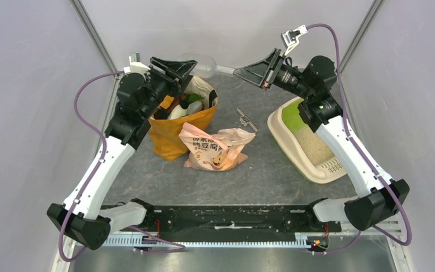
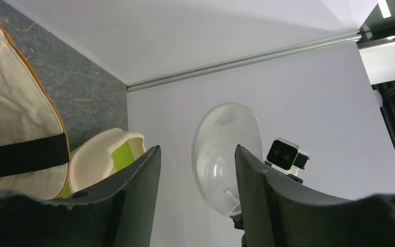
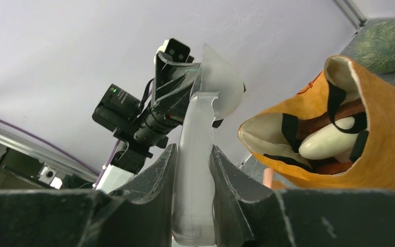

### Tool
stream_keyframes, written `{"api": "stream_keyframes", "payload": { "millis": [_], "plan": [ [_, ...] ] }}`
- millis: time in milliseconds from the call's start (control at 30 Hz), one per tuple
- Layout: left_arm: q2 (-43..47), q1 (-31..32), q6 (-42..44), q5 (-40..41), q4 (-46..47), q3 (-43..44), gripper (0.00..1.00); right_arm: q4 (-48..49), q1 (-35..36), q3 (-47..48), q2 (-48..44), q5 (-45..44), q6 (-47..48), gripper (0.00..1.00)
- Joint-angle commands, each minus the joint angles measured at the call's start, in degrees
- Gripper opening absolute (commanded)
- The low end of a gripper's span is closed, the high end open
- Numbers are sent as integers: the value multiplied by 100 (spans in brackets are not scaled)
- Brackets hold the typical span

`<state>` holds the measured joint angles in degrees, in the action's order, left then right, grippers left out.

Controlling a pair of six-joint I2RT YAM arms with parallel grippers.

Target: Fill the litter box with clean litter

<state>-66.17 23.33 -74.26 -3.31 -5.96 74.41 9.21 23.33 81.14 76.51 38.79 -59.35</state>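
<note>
Pink-and-cream pouch (image 1: 214, 148) lying mid-table: only legible print anywhere. Two lines of big dark Chinese characters across front, slanted with pouch. Lower line reads 纯豆腐, maybe one more character after, lost in crease. Upper line, about three characters, too blurred from top camera to call. Smaller print lower down, too fine to read. Orange cloth bag (image 3: 370, 149): orange mark near rim in right wrist view, illegible.

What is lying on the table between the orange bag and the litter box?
In the top view, a crumpled pink-and-white pouch lies next to the orange bag, and a small grey metal piece lies nearer the litter box.
</note>
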Motion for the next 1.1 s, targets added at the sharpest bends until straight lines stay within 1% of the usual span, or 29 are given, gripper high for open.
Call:
{"api": "stream_keyframes", "payload": {
  "millis": [0,33,67,100,167,200,233,300,333,367,433,467,533,667,700,733,767,833,967,1000,1067],
  "plan": [
    [249,-22,284,13,113,-64,64,194,-293,146,-248,64,24,0],
    [276,-36,393,-13,112,-88,69,184,-379,104,-277,88,19,0],
    [307,-60,542,-97,170,-121,80,173,-495,78,-315,151,19,0],
    [333,-94,763,-233,249,-167,85,125,-618,69,-345,235,53,0],
    [369,-205,1389,-729,282,-181,86,-82,-1030,56,-423,404,131,0],
    [342,-259,1856,-1124,217,-117,87,-165,-1297,42,-456,572,134,0],
    [291,-301,2385,-1689,62,15,87,-289,-1548,50,-478,785,150,0],
    [167,-303,3944,-2849,-468,360,88,-620,-2111,97,-545,1243,284,0],
    [133,-308,4603,-3301,-798,463,88,-953,-2281,135,-592,1432,473,0],
    [131,-306,5403,-3564,-1349,546,88,-1422,-2558,220,-640,1631,758,0],
    [113,-305,6812,-3581,-2344,720,88,-2283,-2884,396,-710,2002,1416,0],
    [113,-287,7440,-3459,-2723,793,88,-2741,-3024,525,-724,2150,1748,0],
    [155,-263,8167,-3009,-3273,876,89,-3687,-3351,721,-726,2376,2496,0],
    [212,-39,10171,-2793,-4098,1004,88,-5537,-3836,1096,-615,2640,3928,0],
    [175,80,10801,-2853,-4395,1088,86,-6019,-3842,1237,-563,2589,4323,0],
    [101,245,11440,-2854,-4768,1181,80,-6498,-3844,1390,-498,2572,4730,0],
    [40,501,11860,-2743,-5045,1261,76,-6801,-3839,1454,-467,2617,4951,0],
    [-33,974,12213,-2476,-5178,1214,72,-7390,-3840,1492,-435,2652,5332,0],
    [-19,1776,12927,-2025,-5073,796,65,-8278,-3843,1589,-349,2670,5963,0],
    [-26,1901,13045,-1946,-4954,679,63,-8408,-3836,1595,-339,2683,6086,0],
    [-32,1960,13189,-1932,-4660,479,61,-8517,-3775,1491,-347,2630,6166,0]
  ]
}}
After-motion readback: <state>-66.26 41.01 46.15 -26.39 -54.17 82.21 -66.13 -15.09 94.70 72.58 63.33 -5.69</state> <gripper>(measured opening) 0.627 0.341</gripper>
